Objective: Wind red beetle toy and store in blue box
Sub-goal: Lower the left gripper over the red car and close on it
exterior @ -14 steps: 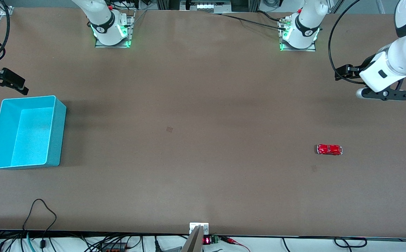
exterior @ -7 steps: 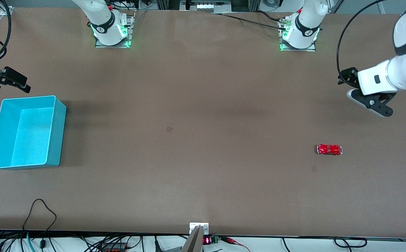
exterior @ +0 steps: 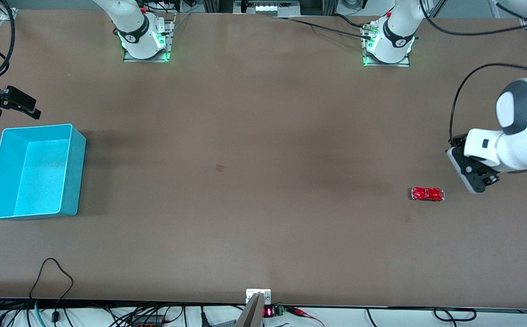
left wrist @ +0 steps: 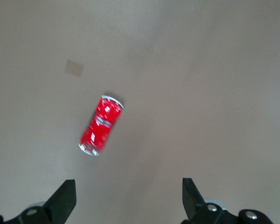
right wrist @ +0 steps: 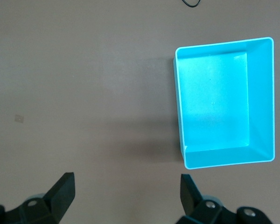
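Note:
The red beetle toy point(exterior: 427, 194) lies on the brown table toward the left arm's end; it also shows in the left wrist view point(left wrist: 101, 125). My left gripper point(exterior: 472, 175) is up in the air beside the toy, toward the table's end, open and empty, with wide-spread fingers point(left wrist: 63, 198). The blue box point(exterior: 34, 171) stands empty at the right arm's end; it also shows in the right wrist view point(right wrist: 225, 102). My right gripper point(exterior: 11, 104) hangs open and empty above the table just past the box's edge.
Both arm bases point(exterior: 143, 38) stand along the table's edge farthest from the front camera. Cables point(exterior: 54, 272) and a small device point(exterior: 258, 299) lie at the nearest edge. A small patch point(exterior: 220, 168) marks the table's middle.
My left gripper has swung down and toward the front camera, ending close beside the red beetle toy. The right gripper has barely shifted. The toy and the box have not moved.

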{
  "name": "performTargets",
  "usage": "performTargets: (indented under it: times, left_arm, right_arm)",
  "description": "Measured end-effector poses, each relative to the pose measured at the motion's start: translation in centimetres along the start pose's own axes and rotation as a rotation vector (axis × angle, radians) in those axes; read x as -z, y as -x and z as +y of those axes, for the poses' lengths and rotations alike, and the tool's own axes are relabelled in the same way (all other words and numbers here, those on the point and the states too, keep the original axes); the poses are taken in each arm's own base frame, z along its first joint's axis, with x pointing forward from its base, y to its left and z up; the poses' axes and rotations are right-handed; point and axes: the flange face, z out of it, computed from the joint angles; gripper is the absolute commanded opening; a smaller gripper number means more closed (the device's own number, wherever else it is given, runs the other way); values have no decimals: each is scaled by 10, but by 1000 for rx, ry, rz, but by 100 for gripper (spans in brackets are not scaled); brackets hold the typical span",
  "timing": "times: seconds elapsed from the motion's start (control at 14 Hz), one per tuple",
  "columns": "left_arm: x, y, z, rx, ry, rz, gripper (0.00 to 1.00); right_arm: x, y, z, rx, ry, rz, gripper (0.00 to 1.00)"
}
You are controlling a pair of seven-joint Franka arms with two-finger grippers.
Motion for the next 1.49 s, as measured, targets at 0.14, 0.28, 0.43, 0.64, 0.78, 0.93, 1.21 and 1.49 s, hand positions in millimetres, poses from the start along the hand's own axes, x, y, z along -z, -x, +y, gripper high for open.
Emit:
performTargets:
  times: [0.14, 0.28, 0.43, 0.64, 0.78, 0.93, 1.21, 1.49]
  left_arm:
    - [-26, -5, -13, -116, -25, 6, 100]
    - [-50, -4, -25, -187, -43, 10, 100]
    - [-76, -1, -31, -232, -59, 13, 100]
    - [-102, 2, -31, -278, -94, 19, 96]
    - [-113, 8, -31, -329, -140, 24, 81]
    - [-124, 15, -31, -379, -161, 24, 71]
    - [-141, 20, -33, -396, -159, 22, 68]
    - [-154, 18, -35, -399, -161, 22, 68]
  right_arm:
    - [0, 0, 0, 0, 0, 0, 100]
    - [0, 0, 0, 0, 0, 0, 100]
    - [0, 0, 0, 0, 0, 0, 100]
    - [-1, 0, 0, 1, 0, -2, 100]
    - [-3, -1, 0, 1, 0, -6, 100]
    - [-6, -3, 0, 1, 0, -10, 100]
    - [-9, -4, 0, 0, 0, -16, 100]
    - [-9, -4, 0, -1, 0, -16, 100]
